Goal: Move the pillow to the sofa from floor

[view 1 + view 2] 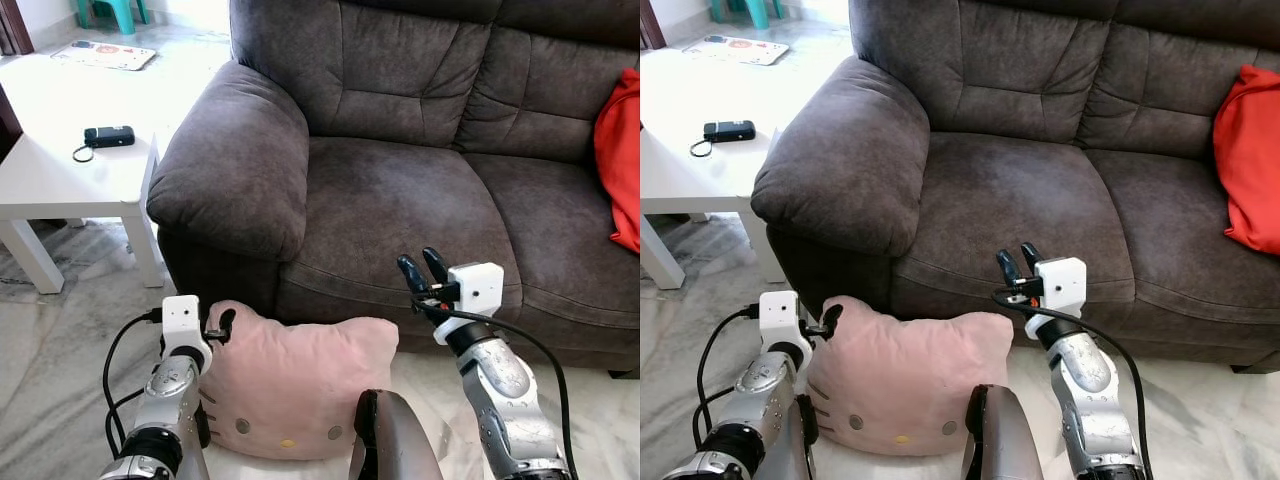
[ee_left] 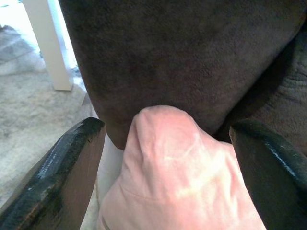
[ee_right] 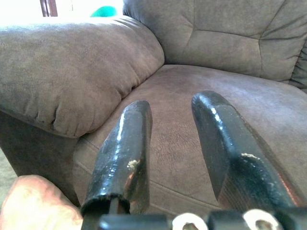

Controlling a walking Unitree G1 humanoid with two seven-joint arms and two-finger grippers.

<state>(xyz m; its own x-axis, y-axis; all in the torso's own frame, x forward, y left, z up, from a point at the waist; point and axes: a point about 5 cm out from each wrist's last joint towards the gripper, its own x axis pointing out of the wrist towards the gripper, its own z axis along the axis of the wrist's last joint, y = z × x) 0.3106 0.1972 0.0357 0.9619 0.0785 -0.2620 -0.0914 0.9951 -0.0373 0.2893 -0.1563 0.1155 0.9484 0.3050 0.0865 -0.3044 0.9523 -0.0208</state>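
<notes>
There is one pink pillow [image 1: 300,385] on the floor and one red cushion [image 1: 620,155] on the one sofa [image 1: 400,120]. One white table [image 1: 50,180] carries one black device [image 1: 108,136]. Two grippers show, the left [image 1: 222,325] and the right [image 1: 422,268], each with two black fingers.
</notes>
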